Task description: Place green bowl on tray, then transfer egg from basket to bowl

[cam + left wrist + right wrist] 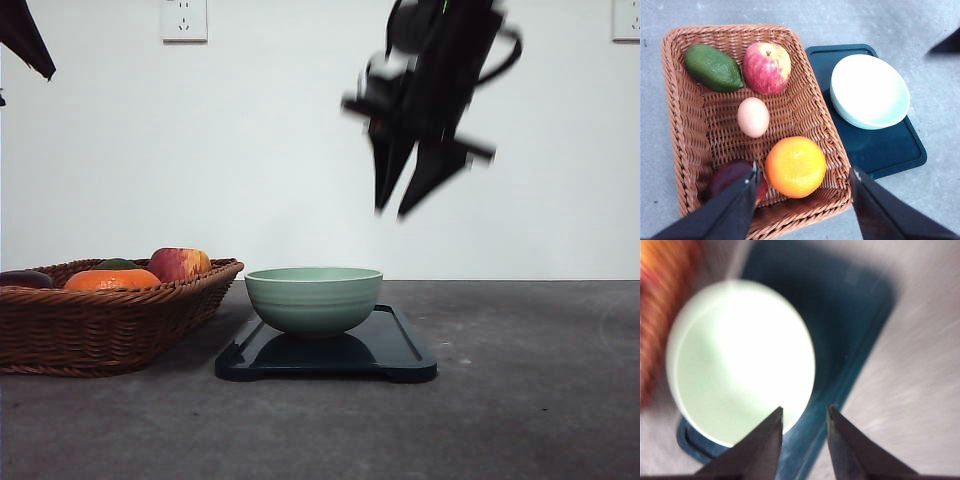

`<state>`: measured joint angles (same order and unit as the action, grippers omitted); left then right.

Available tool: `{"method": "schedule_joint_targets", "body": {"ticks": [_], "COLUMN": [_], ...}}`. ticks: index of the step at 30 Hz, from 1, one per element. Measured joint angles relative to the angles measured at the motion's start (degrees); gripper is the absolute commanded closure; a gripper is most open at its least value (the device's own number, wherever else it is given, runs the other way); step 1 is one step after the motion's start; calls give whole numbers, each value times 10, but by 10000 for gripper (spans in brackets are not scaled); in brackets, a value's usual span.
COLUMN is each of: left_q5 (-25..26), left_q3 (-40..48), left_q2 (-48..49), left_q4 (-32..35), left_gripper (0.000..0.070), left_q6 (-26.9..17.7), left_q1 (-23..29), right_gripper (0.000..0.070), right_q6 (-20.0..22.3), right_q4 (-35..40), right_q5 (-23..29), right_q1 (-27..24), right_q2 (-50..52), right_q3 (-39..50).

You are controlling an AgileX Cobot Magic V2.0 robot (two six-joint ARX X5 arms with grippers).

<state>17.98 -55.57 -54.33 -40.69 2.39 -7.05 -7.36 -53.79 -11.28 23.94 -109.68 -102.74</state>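
**Bowl on the tray, egg in the basket, both grippers empty**

While the front view gives only the side of the green bowl (313, 299) standing on the left part of the tray (400, 350), the left wrist view looks down into it and finds its pale inside bare. From the front, the basket (110, 325) sits just beside the tray on the left, with an orange (111, 279), an apple (179, 263) and a dark green top peeking over the braided rim. The egg (753, 117) cannot be made out from that low angle; the left wrist view shows it lying near the middle of the basket floor, between the apple and the orange, with a green avocado (713, 67) in one corner and a dark purple fruit (730, 180) partly behind a finger.

Seen from its own wrist camera, the left gripper (805, 175) hangs above the basket's edge, fingers spread wide, nothing between them. In the front view the right gripper (392, 208) is blurred, high above the bowl and tray, tips pointing down. Its wrist view is also smeared, yet shows a narrow gap between the fingers, holding nothing, over the bowl's rim and the tray.
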Motion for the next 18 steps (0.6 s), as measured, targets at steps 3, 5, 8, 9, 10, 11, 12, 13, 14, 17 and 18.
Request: {"method": "schedule_joint_targets", "body": {"ticks": [3, 5, 8, 9, 10, 11, 12, 13, 14, 17, 18], "left_q5": [0, 0, 0, 0, 0, 0, 0, 0, 0, 0, 0], "left_q3": [0, 0, 0, 0, 0, 0, 0, 0, 0, 0, 0], "left_q2": [0, 0, 0, 0, 0, 0, 0, 0, 0, 0, 0], "left_q4": [-6, -9, -9, -9, -9, -9, -10, -13, -16, -33, -39], "left_gripper": [339, 339, 339, 339, 339, 339, 339, 339, 339, 339, 339], "left_q6": [0, 0, 0, 0, 0, 0, 0, 0, 1, 1, 2], "left_q1": [0, 0, 0, 0, 0, 0, 0, 0, 0, 0, 0], "right_gripper": [529, 529, 529, 529, 529, 529, 529, 529, 529, 529, 529], "right_q6": [1, 1, 12, 18, 25, 31, 36, 43, 48, 59, 61], "right_q4": [56, 103, 171, 189, 203, 215, 225, 237, 247, 271, 272], "right_q5": [31, 36, 36, 36, 36, 36, 37, 38, 38, 38, 38], "right_q1": [0, -1, -1, -1, -1, -1, -1, -1, -1, -3, -4], "right_q2": [76, 123, 186, 207, 229, 250, 272, 296, 318, 381, 397], "right_q3": [57, 118, 224, 260, 292, 321, 348, 374, 397, 458, 475]}}
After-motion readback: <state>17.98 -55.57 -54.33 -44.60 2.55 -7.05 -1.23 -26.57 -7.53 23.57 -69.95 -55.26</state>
